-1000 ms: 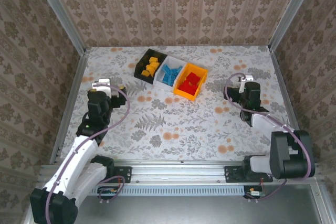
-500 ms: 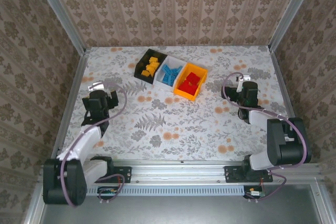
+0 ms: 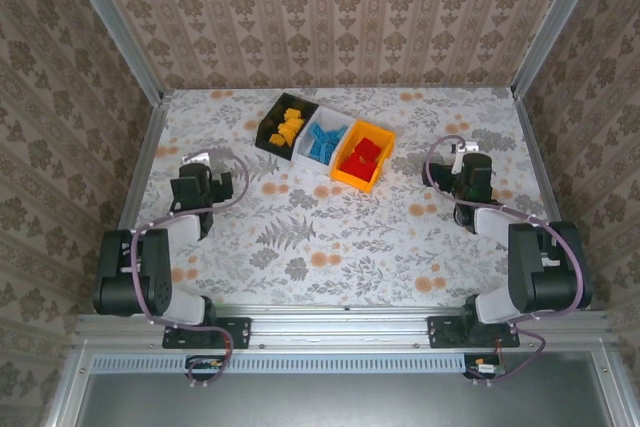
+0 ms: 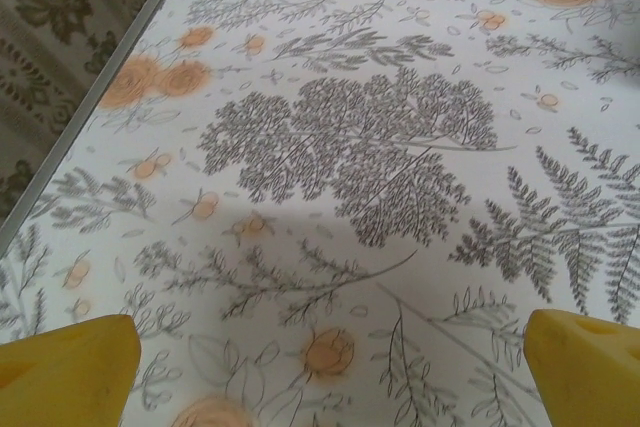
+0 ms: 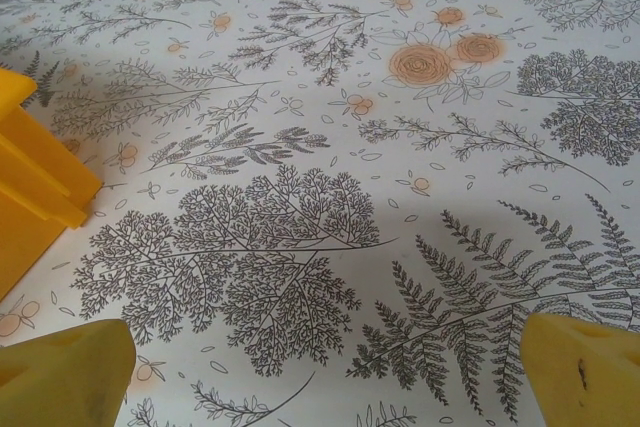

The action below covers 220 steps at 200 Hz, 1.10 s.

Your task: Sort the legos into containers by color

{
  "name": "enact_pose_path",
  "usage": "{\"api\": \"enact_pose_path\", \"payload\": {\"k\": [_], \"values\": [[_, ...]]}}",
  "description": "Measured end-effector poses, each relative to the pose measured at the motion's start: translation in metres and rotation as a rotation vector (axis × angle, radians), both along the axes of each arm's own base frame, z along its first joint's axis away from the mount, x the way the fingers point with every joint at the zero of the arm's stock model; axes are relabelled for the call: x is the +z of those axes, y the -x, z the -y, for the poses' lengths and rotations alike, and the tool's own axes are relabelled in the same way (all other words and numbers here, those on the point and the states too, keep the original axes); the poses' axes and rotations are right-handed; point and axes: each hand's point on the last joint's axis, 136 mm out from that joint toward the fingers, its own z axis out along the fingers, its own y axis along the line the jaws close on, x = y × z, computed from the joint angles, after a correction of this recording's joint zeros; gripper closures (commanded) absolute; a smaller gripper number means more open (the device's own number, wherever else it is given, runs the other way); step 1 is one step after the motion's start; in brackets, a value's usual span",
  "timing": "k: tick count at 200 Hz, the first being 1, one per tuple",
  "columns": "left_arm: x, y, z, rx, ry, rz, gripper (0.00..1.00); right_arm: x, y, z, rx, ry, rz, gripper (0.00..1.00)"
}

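left arm point(image 3: 150, 252) folded back | left claw point(image 4: 325, 372), right claw point(image 5: 325, 372) wide | legos point(image 3: 325, 142) grouped yellow, blue, red

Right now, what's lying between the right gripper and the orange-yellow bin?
Just bare floral tabletop lies between the right gripper and the orange-yellow bin, clear in the top view and the right wrist view.

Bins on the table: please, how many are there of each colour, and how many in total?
Black bin: 1
White bin: 1
Orange bin: 1
Total: 3
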Motion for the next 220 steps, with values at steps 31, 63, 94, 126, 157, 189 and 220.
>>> {"api": "enact_pose_path", "payload": {"k": [31, 63, 94, 126, 157, 189, 220], "values": [[0.001, -0.015, 0.006, -0.056, 0.008, 0.022, 0.0, 0.0, -0.004, 0.0, 0.001, 0.0, -0.002, 0.0], [0.005, -0.017, 0.007, -0.084, 0.028, 0.062, 0.0, -0.003, -0.007, -0.001, 0.005, -0.001, -0.011, 0.0], [-0.006, -0.001, 0.004, -0.092, 0.042, 0.125, 0.0, -0.011, -0.008, -0.004, 0.022, -0.009, -0.03, 0.0], [-0.018, 0.01, 0.002, -0.082, 0.04, 0.116, 0.0, -0.009, -0.009, -0.006, 0.036, -0.013, -0.021, 0.0], [-0.007, 0.004, 0.003, -0.08, 0.033, 0.158, 0.0, -0.006, -0.006, -0.01, 0.057, -0.015, 0.038, 0.0], [-0.005, 0.002, 0.005, -0.08, 0.025, 0.164, 0.0, -0.017, 0.016, -0.011, 0.059, -0.012, 0.063, 0.0], [-0.002, 0.0, 0.008, -0.085, 0.02, 0.17, 0.0, -0.013, 0.016, -0.01, 0.057, -0.008, 0.118, 0.0]]}}
